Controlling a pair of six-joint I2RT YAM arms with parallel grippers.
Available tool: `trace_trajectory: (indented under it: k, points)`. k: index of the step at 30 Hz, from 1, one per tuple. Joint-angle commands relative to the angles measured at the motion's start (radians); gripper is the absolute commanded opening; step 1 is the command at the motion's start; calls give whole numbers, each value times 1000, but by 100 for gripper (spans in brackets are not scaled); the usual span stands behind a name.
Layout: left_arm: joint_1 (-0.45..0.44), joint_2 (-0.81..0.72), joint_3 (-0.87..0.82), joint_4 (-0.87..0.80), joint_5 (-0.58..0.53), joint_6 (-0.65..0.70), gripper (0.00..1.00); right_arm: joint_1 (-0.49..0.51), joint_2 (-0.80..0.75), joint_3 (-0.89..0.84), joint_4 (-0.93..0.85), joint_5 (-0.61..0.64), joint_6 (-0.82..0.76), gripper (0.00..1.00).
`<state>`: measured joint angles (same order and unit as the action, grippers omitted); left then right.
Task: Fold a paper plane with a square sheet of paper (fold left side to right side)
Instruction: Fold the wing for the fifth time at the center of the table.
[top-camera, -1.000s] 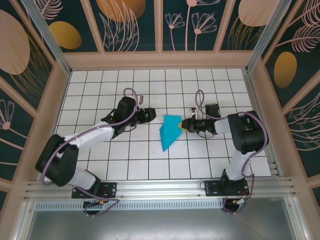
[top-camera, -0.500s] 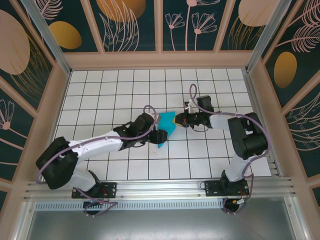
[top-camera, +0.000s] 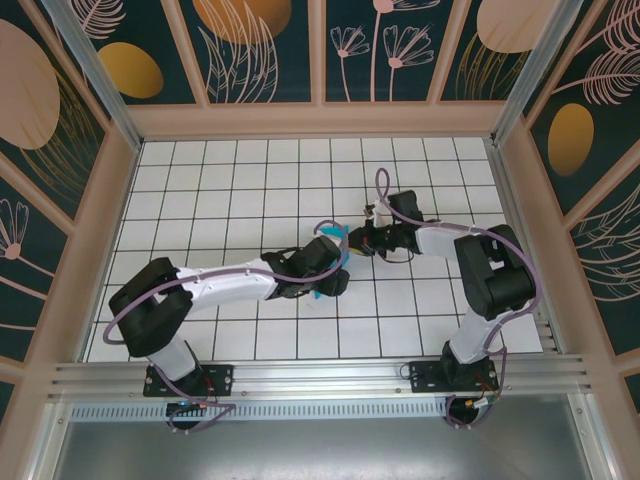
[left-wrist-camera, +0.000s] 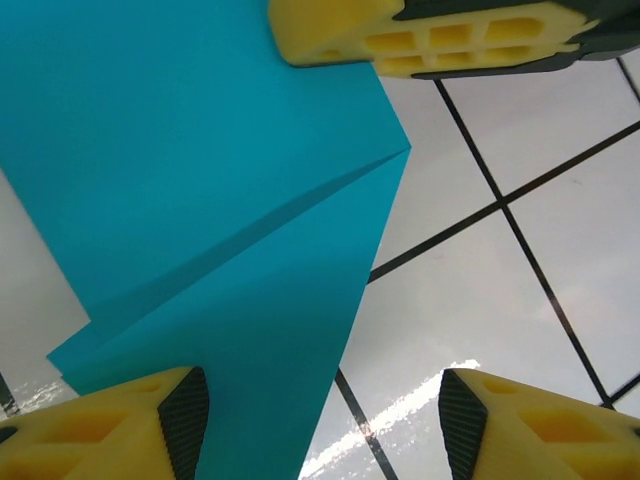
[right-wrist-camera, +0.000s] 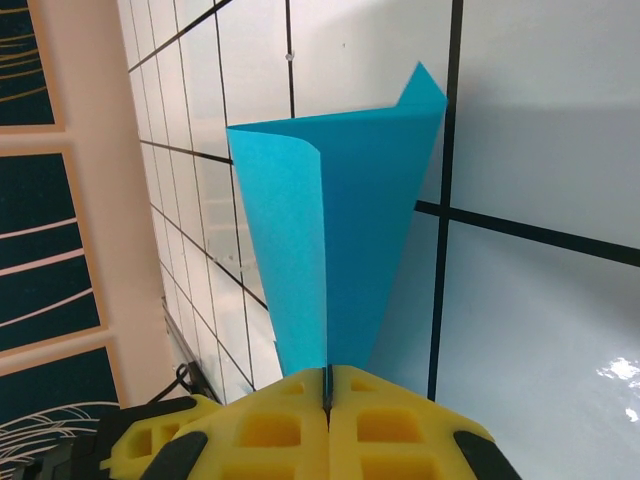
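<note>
The square sheet of paper (right-wrist-camera: 340, 240) is bright cyan, folded into a tapering creased shape, and stands up off the tiles. My right gripper (right-wrist-camera: 327, 385) is shut on its narrow end, its yellow fingers pressed together. In the top view the right gripper (top-camera: 362, 240) holds the paper (top-camera: 340, 237) at the middle of the table. My left gripper (top-camera: 335, 268) reaches across from the left and covers most of the sheet. Its jaws (left-wrist-camera: 320, 420) are open, with a folded layer of paper (left-wrist-camera: 200, 200) lying between them near the left finger (left-wrist-camera: 130, 420). No paper plane shape shows.
The floor is white tile with a black grid (top-camera: 250, 190), walled by wooden frames and dark patterned panels (top-camera: 265, 50). The left arm's long link (top-camera: 230, 285) lies low across the centre left. The right gripper's yellow fingers (left-wrist-camera: 430, 35) sit at the top of the left wrist view.
The left arm has swung right from the left of the paper until its gripper lies over the sheet. The right gripper has shifted slightly left and back, still pinching the paper.
</note>
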<state>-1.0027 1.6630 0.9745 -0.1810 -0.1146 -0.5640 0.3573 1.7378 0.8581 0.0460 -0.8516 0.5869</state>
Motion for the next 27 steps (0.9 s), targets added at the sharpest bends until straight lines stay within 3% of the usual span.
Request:
trace_trajectory:
  k: [1,14,27]
  points:
    - [-11,43,50,-71,-91,35,65,12,10,29,-31,18,10,4]
    - [-14,141,69,-75,-158,29,64,31,45,66,-70,37,-6,5]
    - [-14,165,72,-39,-135,27,57,33,63,75,-96,57,-23,11]
